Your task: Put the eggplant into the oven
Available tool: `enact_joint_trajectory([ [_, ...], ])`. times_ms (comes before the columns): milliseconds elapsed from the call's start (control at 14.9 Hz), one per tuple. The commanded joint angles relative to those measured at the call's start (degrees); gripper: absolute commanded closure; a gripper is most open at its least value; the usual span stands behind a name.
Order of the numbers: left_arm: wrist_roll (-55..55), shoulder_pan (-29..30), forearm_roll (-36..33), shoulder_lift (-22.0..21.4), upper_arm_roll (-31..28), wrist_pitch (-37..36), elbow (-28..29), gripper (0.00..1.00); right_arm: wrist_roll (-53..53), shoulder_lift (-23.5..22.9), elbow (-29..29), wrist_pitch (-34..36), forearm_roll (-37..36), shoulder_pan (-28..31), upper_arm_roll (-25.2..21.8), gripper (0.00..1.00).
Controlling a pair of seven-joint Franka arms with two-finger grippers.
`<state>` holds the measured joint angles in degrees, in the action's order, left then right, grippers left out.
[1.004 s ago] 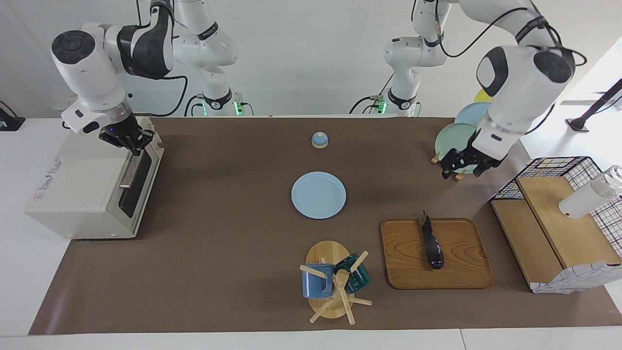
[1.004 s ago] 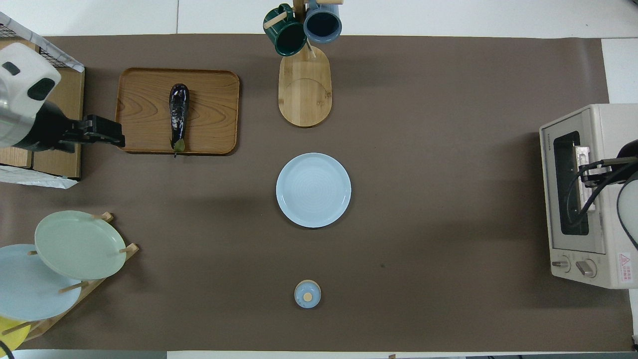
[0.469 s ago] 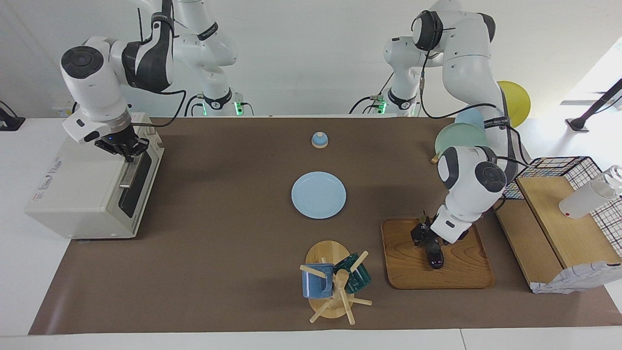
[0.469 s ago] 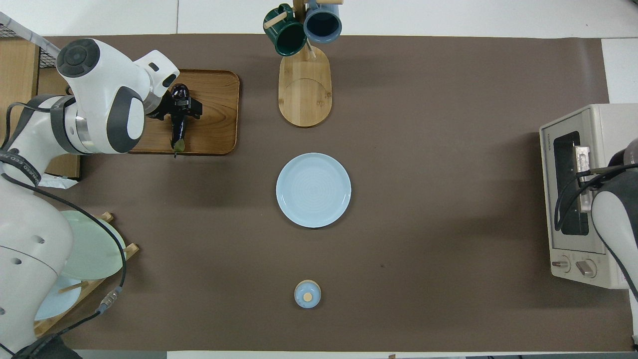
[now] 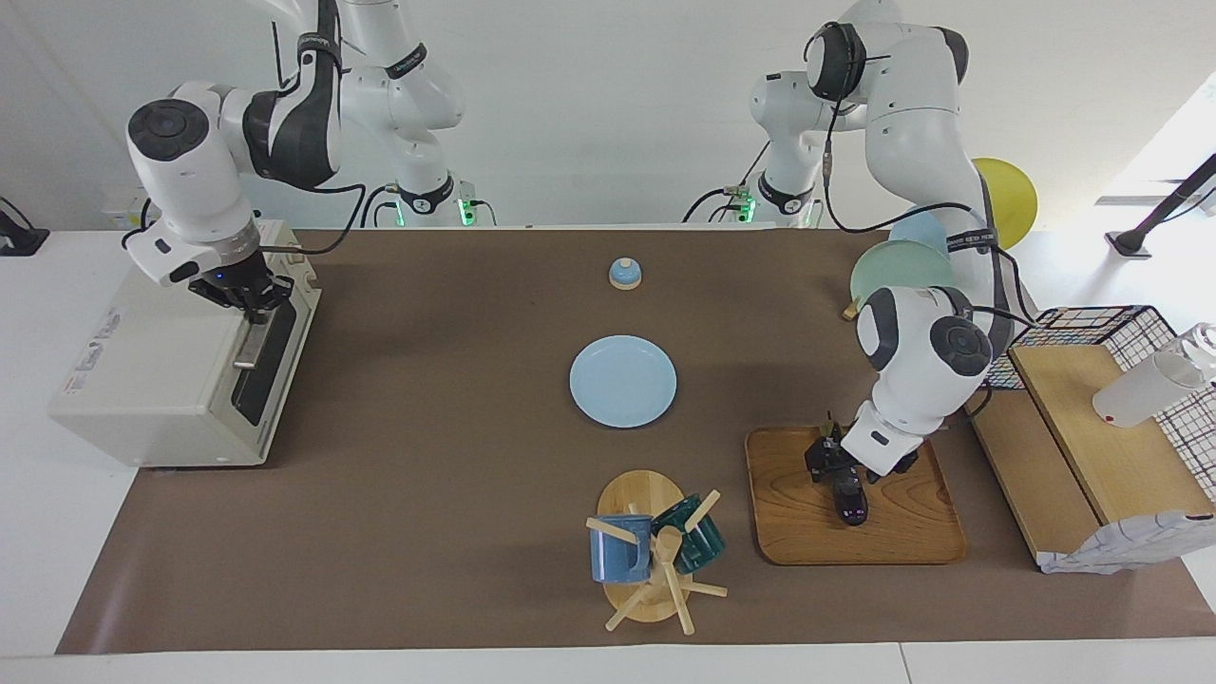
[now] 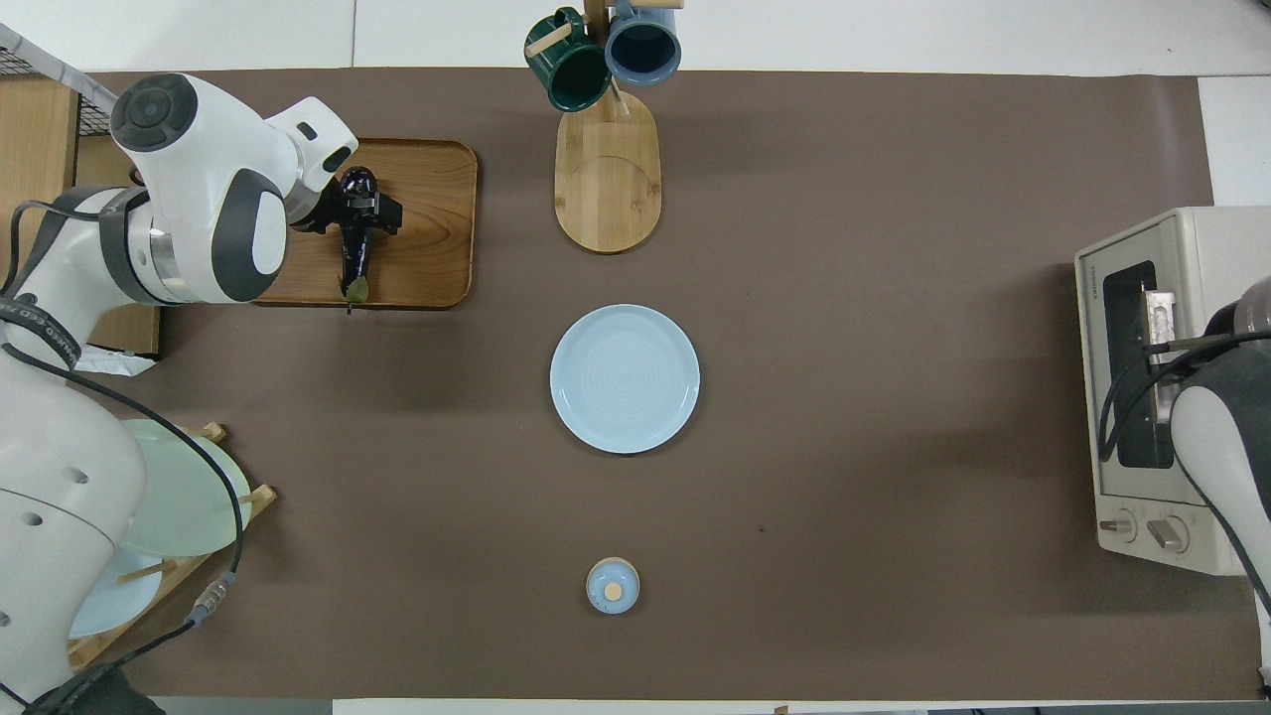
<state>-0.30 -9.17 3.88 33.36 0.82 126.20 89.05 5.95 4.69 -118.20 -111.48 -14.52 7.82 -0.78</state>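
Note:
The dark purple eggplant lies on the wooden tray toward the left arm's end of the table, with its green stem pointing toward the robots. My left gripper is down on the eggplant's middle, open, with one finger on each side. The eggplant still rests on the tray. The cream oven stands at the right arm's end with its door closed. My right gripper is shut, its tips at the middle of the door's metal handle.
A light blue plate lies mid-table, with a small bell nearer to the robots. A mug tree stands beside the tray. A plate rack, a wire basket on wooden shelves and a white bottle crowd the left arm's end.
My left arm moved in from high above the tray's edge and lowered its gripper around the eggplant. My right gripper stayed at the oven's handle.

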Motion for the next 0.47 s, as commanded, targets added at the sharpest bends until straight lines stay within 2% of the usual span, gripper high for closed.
enact_joint_trajectory([
  [0,1.09,-1.12,-0.1,-0.85,-0.73,0.36,1.3,0.26,0.03,-1.52,-3.71,-6.11,-0.16,0.18,0.69,1.0],
  [201,1.09,-1.03,-0.11,-0.93,-0.9,0.19,1.3,0.45,-0.68,-2.58,-3.71,-8.22,0.89,-2.19,0.69,1.0],
  [268,1.09,-0.94,-0.11,-0.85,-0.91,0.1,1.22,0.55,-0.68,-3.1,-3.71,-8.58,1.33,-2.29,0.78,1.0],
  [335,1.09,-0.76,-0.19,-0.93,-0.91,-0.25,1.04,0.68,-0.68,-3.37,-3.71,-9.36,2.12,-2.37,0.78,1.0],
  [402,1.09,-0.59,-0.11,-0.85,-0.91,-0.6,0.69,0.87,-0.68,-4.24,-3.71,-9.98,2.74,-2.37,0.78,1.0],
])
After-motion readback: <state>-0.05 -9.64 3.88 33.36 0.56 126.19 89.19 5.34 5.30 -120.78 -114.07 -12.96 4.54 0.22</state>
